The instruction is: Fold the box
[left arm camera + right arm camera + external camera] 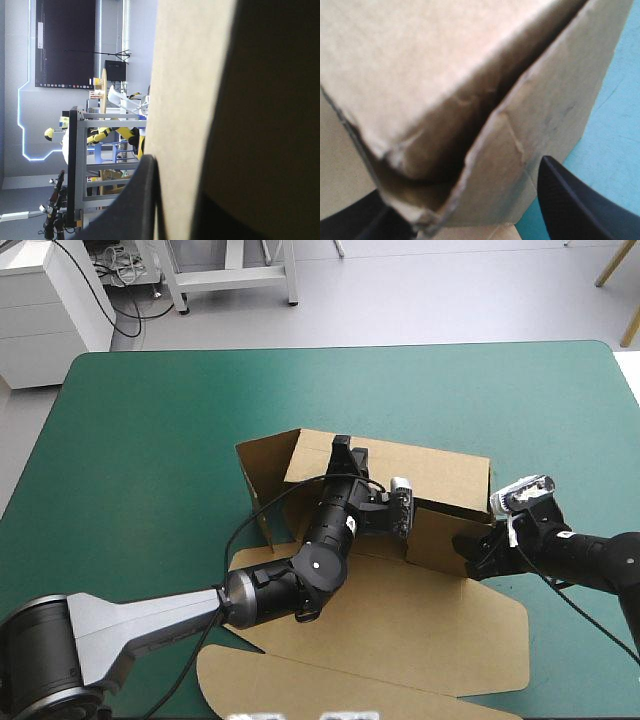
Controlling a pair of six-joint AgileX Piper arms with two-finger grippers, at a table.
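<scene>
Box (440, 475) on table (150, 440), centre-right

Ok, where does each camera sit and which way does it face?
High view: above and behind the robot, looking down on the table and box; both arms show.
Left wrist view: on the left arm, looking along the left gripper past a box wall into the room; both fingers show.
Right wrist view: on the right arm, facing a box corner between the open fingers of the right gripper.
Shared: the box.
</scene>
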